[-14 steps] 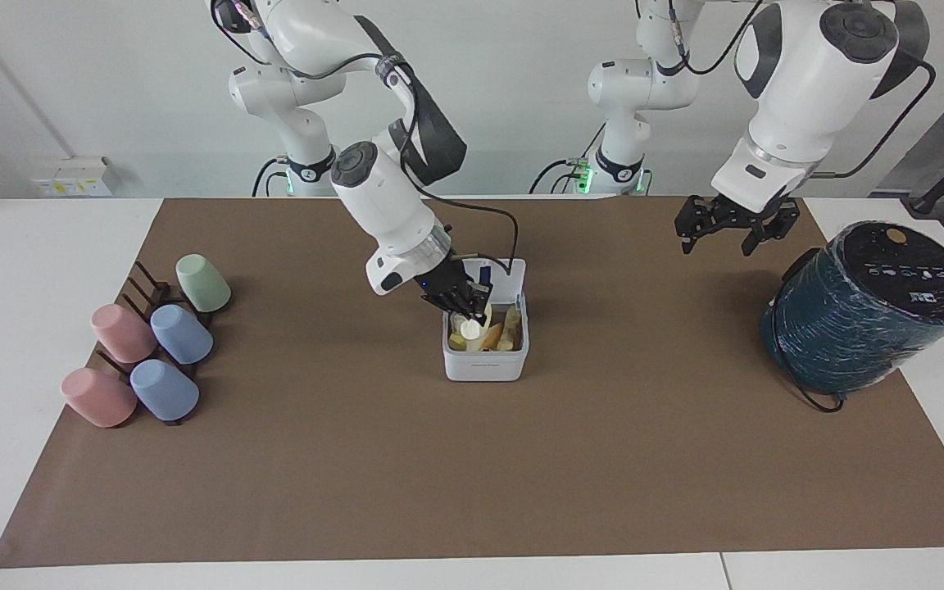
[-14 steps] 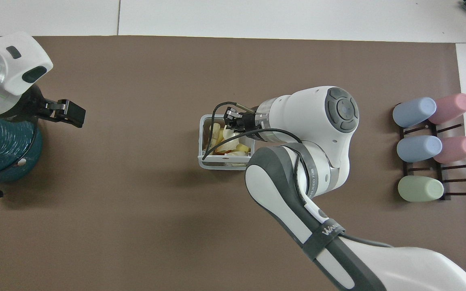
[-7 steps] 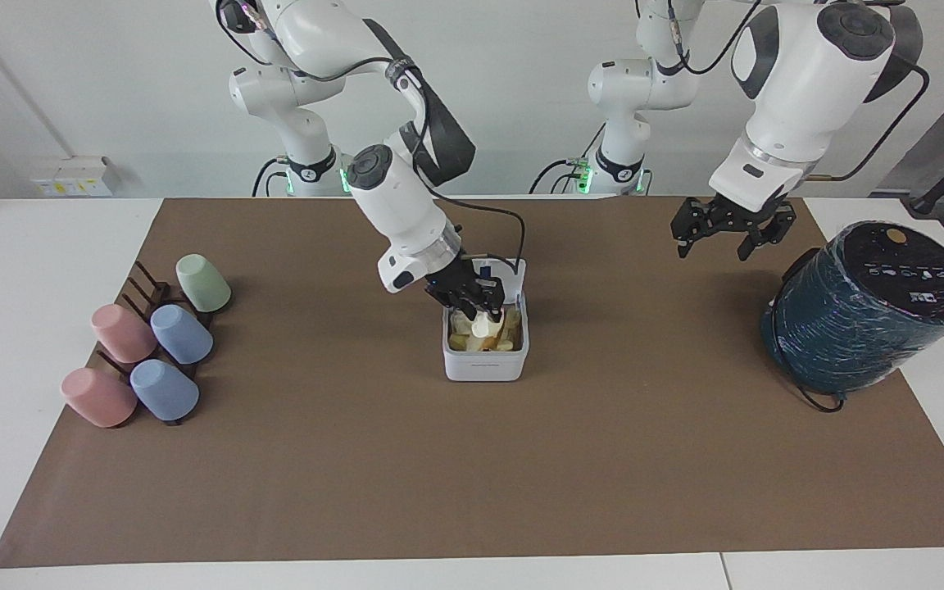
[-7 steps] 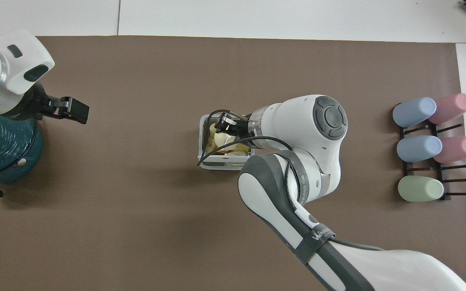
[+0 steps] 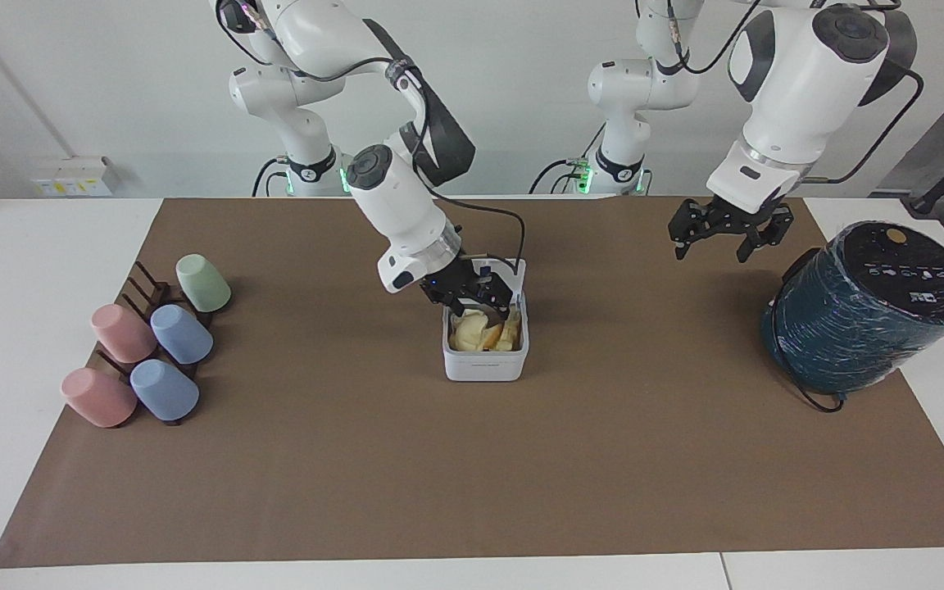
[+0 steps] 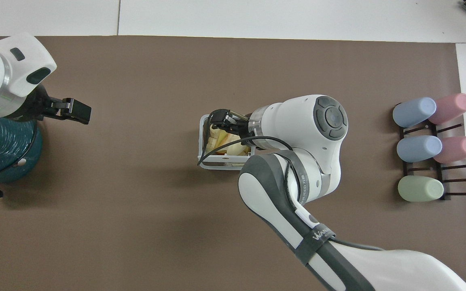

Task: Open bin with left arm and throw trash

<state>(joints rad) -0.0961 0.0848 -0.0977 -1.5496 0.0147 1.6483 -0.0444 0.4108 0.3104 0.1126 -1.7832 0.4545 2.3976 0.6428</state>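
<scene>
**My 2 claws, the bin below**

My right claw (image 5: 478, 300) hangs over the open bin (image 5: 485, 366), its fingers spread wide and holding nothing, tips just above the rim on the side farther from my bases. Directly under it the trash (image 5: 484, 334) lies inside the bin: pale yellow and cream scraps with an orange edge showing among them. The lid stands up against the bin's wall just below my wrist. Under the bin lies the brown mat (image 5: 472, 459) that covers the middle of the worktop (image 5: 29, 246).

My left claw (image 5: 724, 231) hovers over the mat, well apart from the bin, fingers spread wide and empty; that arm waits. Just beside it, toward its own end of the worktop, sits the dark teal cylinder (image 5: 865, 307).

Out toward my right arm's end, 5 pastel cups (image 5: 148, 344) lie on a dark rack (image 5: 144, 287).
</scene>
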